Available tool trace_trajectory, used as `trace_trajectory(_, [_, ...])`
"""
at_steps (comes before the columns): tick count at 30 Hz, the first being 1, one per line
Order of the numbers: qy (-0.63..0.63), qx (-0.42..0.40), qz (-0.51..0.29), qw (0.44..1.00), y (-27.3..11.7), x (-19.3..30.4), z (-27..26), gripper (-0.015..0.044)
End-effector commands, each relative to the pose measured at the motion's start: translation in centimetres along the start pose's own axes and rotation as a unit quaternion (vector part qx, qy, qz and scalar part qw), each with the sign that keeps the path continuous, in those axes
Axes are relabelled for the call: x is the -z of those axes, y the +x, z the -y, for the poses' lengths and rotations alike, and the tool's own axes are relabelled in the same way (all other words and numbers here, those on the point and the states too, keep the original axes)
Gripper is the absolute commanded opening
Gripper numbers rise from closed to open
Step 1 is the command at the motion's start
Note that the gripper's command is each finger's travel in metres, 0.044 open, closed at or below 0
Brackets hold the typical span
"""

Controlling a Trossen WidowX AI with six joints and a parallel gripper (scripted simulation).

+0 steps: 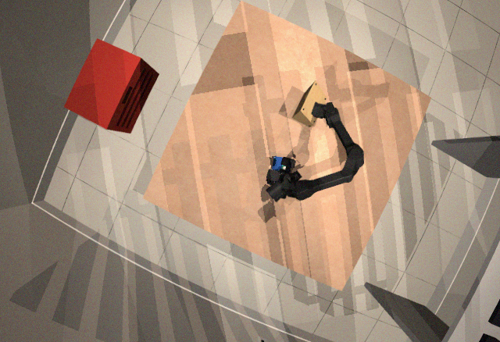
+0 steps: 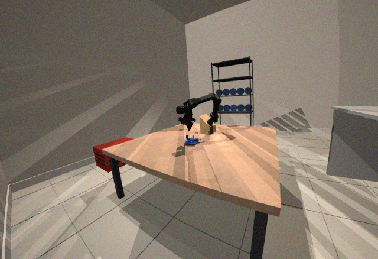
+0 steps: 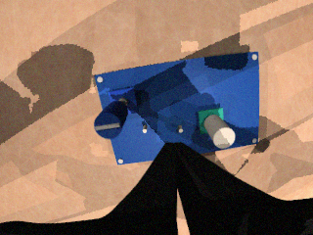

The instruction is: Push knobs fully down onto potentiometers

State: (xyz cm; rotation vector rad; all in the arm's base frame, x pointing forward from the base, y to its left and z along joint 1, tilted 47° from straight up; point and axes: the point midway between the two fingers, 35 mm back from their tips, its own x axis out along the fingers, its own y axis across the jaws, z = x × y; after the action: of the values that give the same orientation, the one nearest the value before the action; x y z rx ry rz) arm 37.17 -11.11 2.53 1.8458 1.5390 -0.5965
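The blue circuit board (image 1: 277,162) (image 2: 191,142) (image 3: 235,88) stands on the table. In the wrist view a dark blue knob (image 3: 111,119) with a pale line across its top stands at the left; a small greyish piece shows at its foot, and any gap there is unclear. A grey knob (image 3: 219,131) with a white top stands over a green potentiometer (image 3: 204,117) at the right; how far down it sits cannot be told. My gripper (image 2: 189,129) (image 3: 172,151) is shut and empty, its tips pointing down above the board, between the knobs in the wrist view.
Two thin pins (image 3: 145,128) (image 3: 180,129) stand on the board between the knobs. A yellow block with a sloped face (image 1: 311,102) (image 2: 205,125) stands on the table (image 1: 226,161) (image 2: 231,161) beside the arm's base. A red cabinet (image 1: 102,83) (image 2: 106,155) is off the table.
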Motion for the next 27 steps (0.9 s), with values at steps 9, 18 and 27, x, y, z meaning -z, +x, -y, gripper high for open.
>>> trace_trajectory(9, [0.193, 0.004, -0.001, 0.981, -0.5, -0.2, -1.1, 0.0000])
trace_trajectory(18, [0.343, 0.008, -0.001, 0.939, -0.8, -0.3, -1.8, 0.0000])
trace_trajectory(27, [0.484, 0.012, -0.001, 0.875, -1.2, -0.4, -2.5, 0.0000])
